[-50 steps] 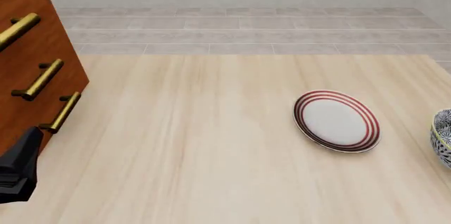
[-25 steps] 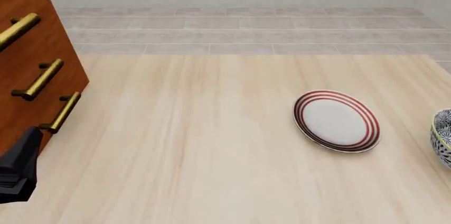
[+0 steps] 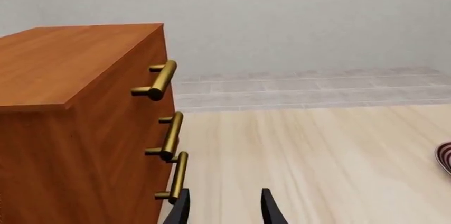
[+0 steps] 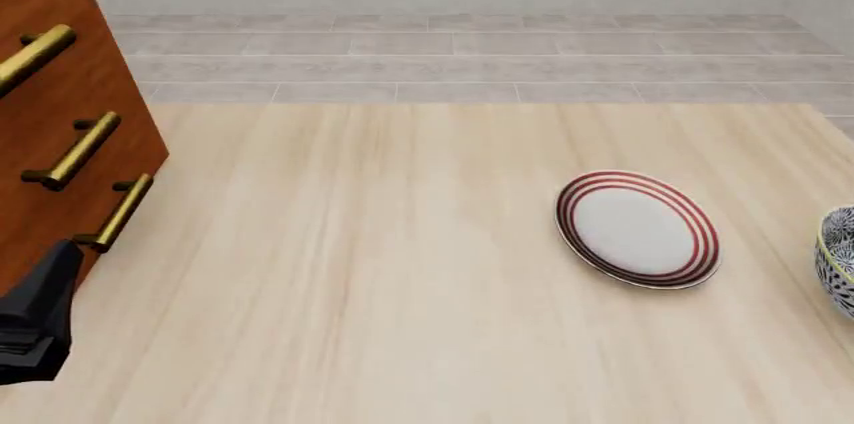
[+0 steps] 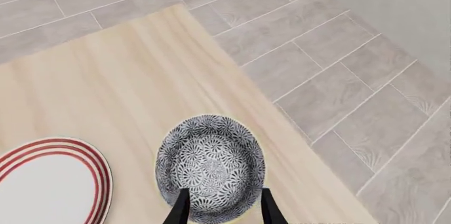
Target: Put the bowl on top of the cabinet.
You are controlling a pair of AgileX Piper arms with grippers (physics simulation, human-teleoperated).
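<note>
— Blue-black floral bowl [image 5: 210,167]: where?
— Upright on table [image 4: 400,274], far right edge, near red-ringed plate [image 4: 638,229].
— R gripper [image 5: 221,206]?
— Above bowl, fingers spread over near rim, holding nothing.
— L gripper [image 3: 224,206]?
— Fingers apart, empty, low by cabinet [image 3: 77,129] front, next to bottom handle [image 3: 177,177].
</note>
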